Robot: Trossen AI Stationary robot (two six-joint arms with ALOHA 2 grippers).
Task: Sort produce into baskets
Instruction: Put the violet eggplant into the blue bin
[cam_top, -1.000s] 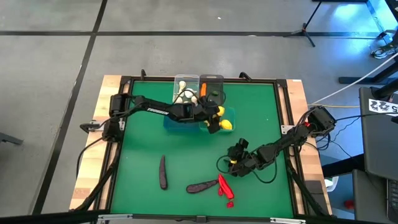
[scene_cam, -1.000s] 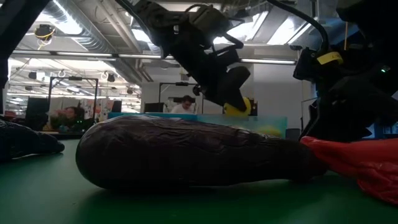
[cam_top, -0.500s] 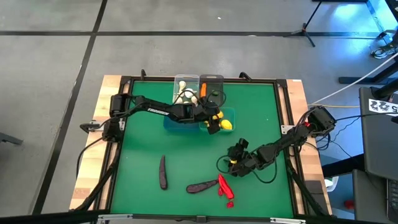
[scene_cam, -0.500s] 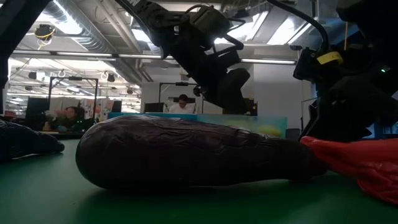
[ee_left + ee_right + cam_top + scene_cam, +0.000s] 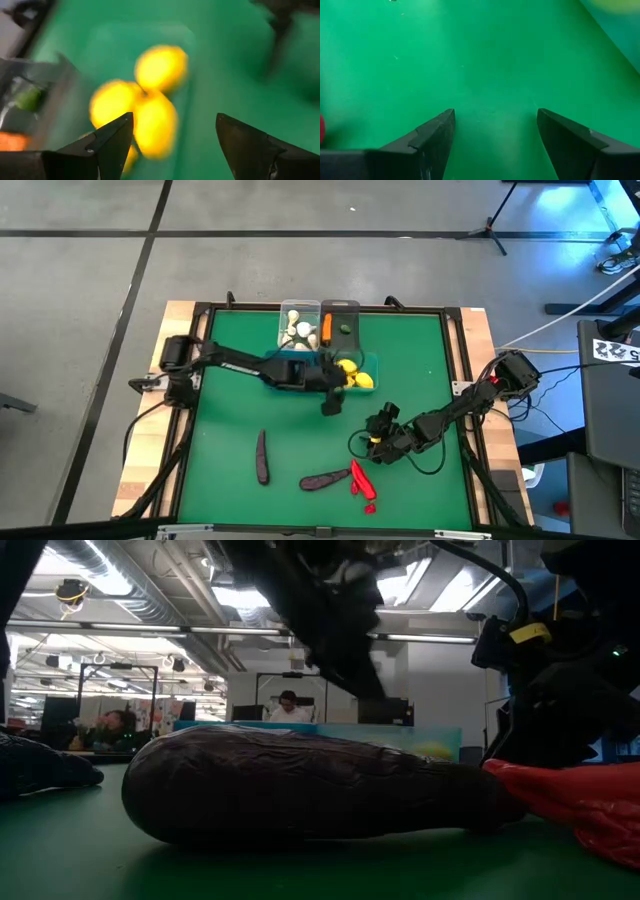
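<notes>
I see my left gripper [image 5: 172, 145] with jaws apart and empty, the lemons [image 5: 145, 105] lying just beyond them in the teal basket [image 5: 368, 361]

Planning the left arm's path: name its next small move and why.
Probably swing the left gripper, fingers open and empty, toward the nearest eggplant. The lemons lie in the teal bin, while eggplants and chili peppers lie loose on the table.
</notes>
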